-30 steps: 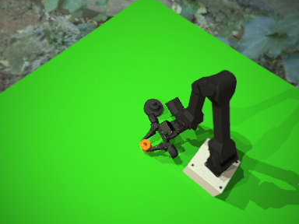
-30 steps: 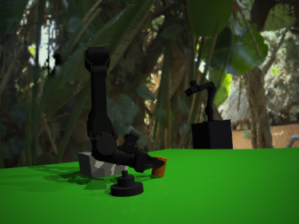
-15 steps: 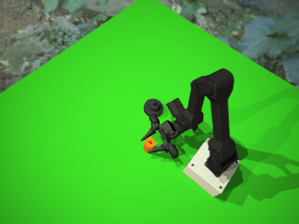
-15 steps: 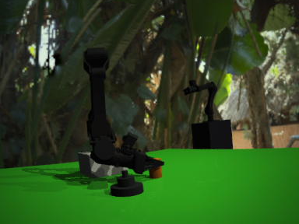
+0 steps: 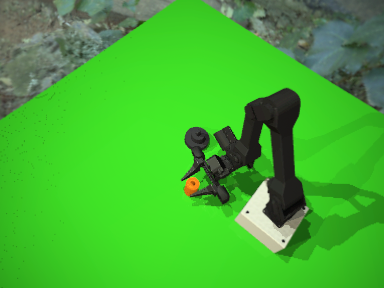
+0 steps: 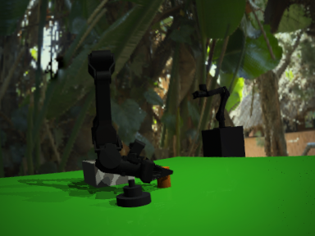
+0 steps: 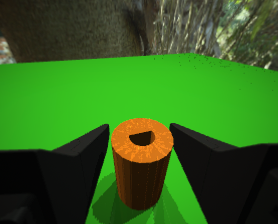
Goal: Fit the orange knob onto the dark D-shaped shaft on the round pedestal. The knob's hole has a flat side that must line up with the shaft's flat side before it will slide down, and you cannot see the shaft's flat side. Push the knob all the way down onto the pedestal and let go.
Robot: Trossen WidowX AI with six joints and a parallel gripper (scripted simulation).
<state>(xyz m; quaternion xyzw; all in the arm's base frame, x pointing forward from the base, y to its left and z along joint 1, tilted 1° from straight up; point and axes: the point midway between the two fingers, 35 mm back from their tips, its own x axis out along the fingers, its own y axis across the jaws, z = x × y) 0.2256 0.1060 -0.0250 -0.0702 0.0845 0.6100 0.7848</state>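
The orange knob (image 5: 189, 191) (image 6: 165, 183) (image 7: 141, 180) stands upright on the green surface, with its D-shaped hole facing up. In the wrist view the flat side of the hole is on the far side, slightly slanted. My gripper (image 5: 187, 188) (image 7: 139, 128) is open, with one finger on each side of the knob's upper part and narrow gaps showing. The dark round pedestal (image 5: 190, 141) (image 6: 133, 199) stands apart from the knob, close beside the gripper in the top view. Its shaft (image 5: 198, 131) (image 6: 131, 182) points up and is bare; its flat side cannot be seen.
The arm's pale base block (image 5: 255, 220) stands at the right in the top view. The green surface (image 5: 100, 180) lies around the knob and pedestal. A dark box (image 6: 221, 143) with a small arm-like shape on it shows far behind in the exterior view.
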